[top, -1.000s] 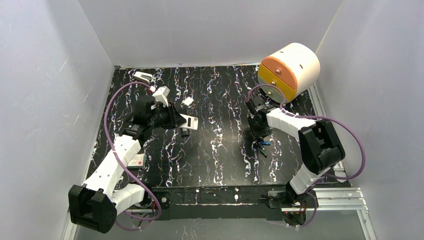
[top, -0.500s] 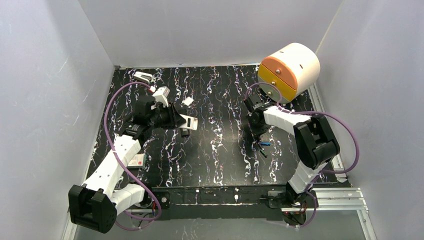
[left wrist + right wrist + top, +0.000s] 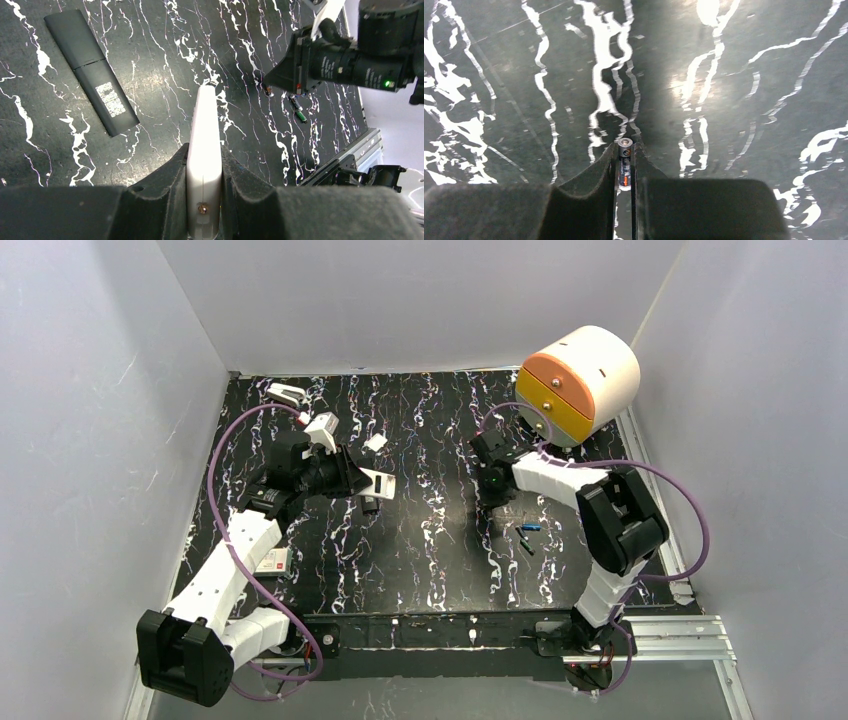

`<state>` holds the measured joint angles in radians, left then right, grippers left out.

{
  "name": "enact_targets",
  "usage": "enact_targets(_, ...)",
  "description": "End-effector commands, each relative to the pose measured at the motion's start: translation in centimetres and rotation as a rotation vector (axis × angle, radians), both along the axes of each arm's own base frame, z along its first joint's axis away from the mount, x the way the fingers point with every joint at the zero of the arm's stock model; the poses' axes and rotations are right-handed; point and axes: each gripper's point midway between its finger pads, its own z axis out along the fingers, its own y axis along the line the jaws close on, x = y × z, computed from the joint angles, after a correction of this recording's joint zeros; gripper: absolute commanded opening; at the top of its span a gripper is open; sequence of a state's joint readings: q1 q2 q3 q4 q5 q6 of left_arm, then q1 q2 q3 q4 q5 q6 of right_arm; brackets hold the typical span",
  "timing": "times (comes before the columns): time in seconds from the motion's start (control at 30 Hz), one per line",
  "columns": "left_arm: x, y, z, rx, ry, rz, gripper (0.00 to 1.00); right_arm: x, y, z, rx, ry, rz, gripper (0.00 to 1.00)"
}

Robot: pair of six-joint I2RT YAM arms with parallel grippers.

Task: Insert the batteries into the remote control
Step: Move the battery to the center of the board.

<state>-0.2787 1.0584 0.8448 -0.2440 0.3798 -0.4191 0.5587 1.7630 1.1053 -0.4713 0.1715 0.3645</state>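
My left gripper (image 3: 358,480) is shut on a white remote control (image 3: 381,484) and holds it above the table; in the left wrist view the remote (image 3: 205,135) stands edge-on between the two fingers (image 3: 167,172). My right gripper (image 3: 498,500) is shut on a small black battery (image 3: 624,161) with an orange mark, its metal end sticking out past the fingertips (image 3: 639,156), above the marbled table. A blue battery (image 3: 529,528) and a green battery (image 3: 526,546) lie on the table just right of the right gripper; the green one also shows in the left wrist view (image 3: 300,115).
A black remote (image 3: 91,72) lies flat on the table. A cream drawer unit with orange and yellow fronts (image 3: 580,375) stands at the back right. Small white items lie at the back left (image 3: 287,393) and centre left (image 3: 376,442). Grey walls enclose the table.
My right gripper has moved left and towards the back, away from the batteries lying on the table. The left arm and white remote have not moved.
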Motion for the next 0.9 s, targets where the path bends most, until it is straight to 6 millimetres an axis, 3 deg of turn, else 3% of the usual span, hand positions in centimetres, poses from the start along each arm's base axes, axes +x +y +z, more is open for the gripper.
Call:
enact_targets(0.0, -0.1, 0.0, 1.1, -0.012, -0.034, 0.005, 0.0, 0.0, 2.0, 0.2, 0.013, -0.027, -0.095, 0.19)
enact_targets(0.2, -0.2, 0.1, 1.0, -0.012, -0.034, 0.003, 0.0, -0.8, 0.6, -0.7, -0.065, -0.013, -0.119, 0.26)
enact_targets(0.3, -0.2, 0.1, 0.9, -0.015, -0.032, 0.005, 0.0, -1.1, 0.7, -0.6, -0.072, -0.003, -0.099, 0.34)
enact_targets(0.47, -0.2, 0.0, 0.9, -0.016, -0.031, 0.005, 0.0, -2.3, 0.9, -1.1, -0.118, 0.031, -0.075, 0.36)
enact_targets(0.63, -0.2, 0.0, 0.8, -0.016, -0.029, 0.005, 0.0, -3.1, 1.3, -1.6, -0.11, 0.048, -0.082, 0.32)
enact_targets(0.87, -0.2, -0.2, 0.9, -0.022, -0.026, -0.003, 0.0, -3.0, 1.4, -2.1, -0.109, 0.055, -0.104, 0.18)
